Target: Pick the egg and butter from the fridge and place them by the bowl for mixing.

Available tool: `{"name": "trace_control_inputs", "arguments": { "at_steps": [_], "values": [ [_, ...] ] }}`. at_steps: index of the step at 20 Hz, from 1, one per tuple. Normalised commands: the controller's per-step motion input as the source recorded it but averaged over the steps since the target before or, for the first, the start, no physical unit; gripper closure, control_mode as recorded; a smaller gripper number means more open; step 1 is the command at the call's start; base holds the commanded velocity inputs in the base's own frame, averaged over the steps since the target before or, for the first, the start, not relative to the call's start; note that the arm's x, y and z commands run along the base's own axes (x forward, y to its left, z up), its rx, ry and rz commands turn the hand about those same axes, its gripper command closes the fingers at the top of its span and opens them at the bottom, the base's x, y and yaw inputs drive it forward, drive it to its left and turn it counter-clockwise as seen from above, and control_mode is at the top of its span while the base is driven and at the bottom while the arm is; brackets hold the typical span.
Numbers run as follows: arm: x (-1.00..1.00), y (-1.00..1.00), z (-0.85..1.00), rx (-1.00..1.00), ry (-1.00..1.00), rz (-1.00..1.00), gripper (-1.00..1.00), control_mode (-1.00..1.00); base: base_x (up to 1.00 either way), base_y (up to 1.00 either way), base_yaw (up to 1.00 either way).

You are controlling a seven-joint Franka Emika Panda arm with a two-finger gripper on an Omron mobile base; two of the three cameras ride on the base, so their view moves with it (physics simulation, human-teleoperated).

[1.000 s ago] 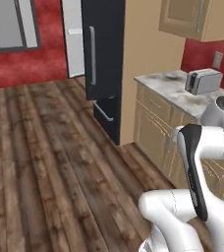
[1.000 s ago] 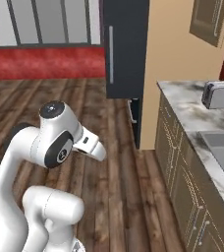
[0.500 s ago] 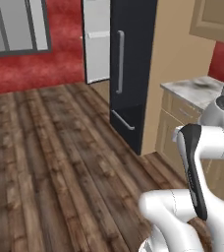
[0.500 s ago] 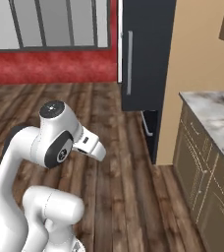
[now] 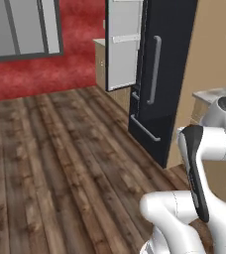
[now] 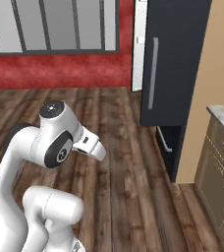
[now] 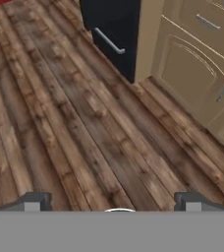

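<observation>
Fridge (image 7: pixel 115 27) well beyond spread fingers (image 7: pixel 35 201)

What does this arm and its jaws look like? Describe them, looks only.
The arm is glossy white, built of thick rounded links. Its joints are dark: a black disc with a grey centre on the side, a dark round cap with a small mark on top, and a long black band down one link. The fingertips are small, dark grey and blocky.

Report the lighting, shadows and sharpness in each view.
Left base view: flat, even light, soft sheen on the fridge door, no cast shadows. Right base view: equally even, crisp edges, wood floor grain sharp. Hand view: floor planks look smeared and soft near the open pincer; no glare.
</observation>
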Motion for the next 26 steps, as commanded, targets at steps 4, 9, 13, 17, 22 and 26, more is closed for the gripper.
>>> {"name": "trace_control_inputs", "arguments": {
  "at_steps": [4, 9, 13, 17, 22, 26],
  "values": [
    [0.0, 0.0, 0.0, 0.0, 0.0, 0.0, -1.0, 1.0, 0.71, 0.67, 0.0],
    [0.0, 0.0, 0.0, 0.0, 0.0, 0.0, -1.0, 1.0, 0.76, 0.6, -0.02],
    [0.0, 0.0, 0.0, 0.0, 0.0, 0.0, -1.0, 1.0, 0.77, 0.54, -0.08],
    [0.0, 0.0, 0.0, 0.0, 0.0, 0.0, -1.0, 1.0, 0.79, 0.45, -0.18],
    [0.0, 0.0, 0.0, 0.0, 0.0, 0.0, -1.0, 1.0, 0.78, 0.42, -0.22],
    [0.0, 0.0, 0.0, 0.0, 0.0, 0.0, -1.0, 1.0, 0.79, 0.4, -0.24]
  ]
}}
